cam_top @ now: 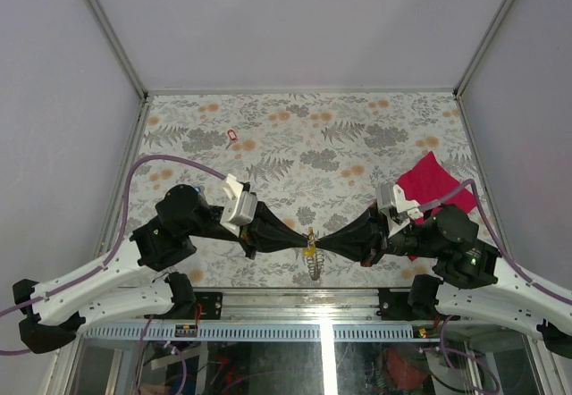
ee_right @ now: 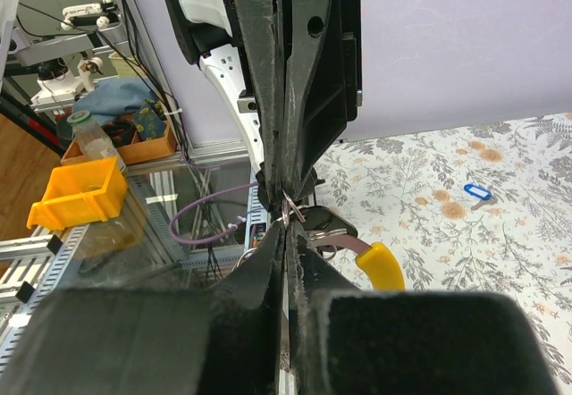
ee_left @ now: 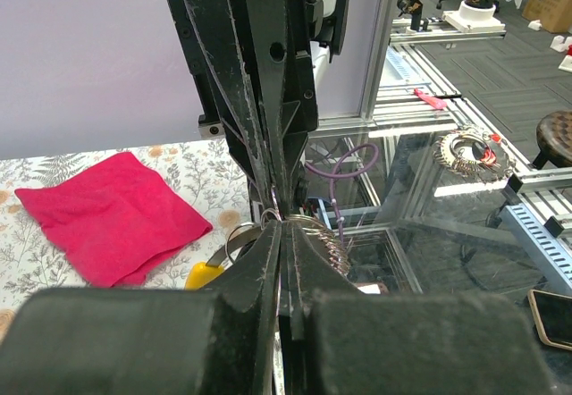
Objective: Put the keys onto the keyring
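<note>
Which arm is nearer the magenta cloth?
Right. The cloth lies just beside the right arm, at its wrist; the left arm reaches in from the opposite side of the keyring, well away.

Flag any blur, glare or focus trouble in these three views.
Top external: even light, sharp, keyring tiny. Left wrist: left gripper's fingers blurred up close, magenta cloth sharp. Right wrist: right gripper's fingers blurred likewise, blue key crisp.

Our walled work cell
We see pale lilac walls (cam_top: 295, 20) around a floral-printed tabletop (cam_top: 357, 136); beyond it, a yellow bin (ee_right: 76, 197) and grey carpet (ee_left: 500, 64).
</note>
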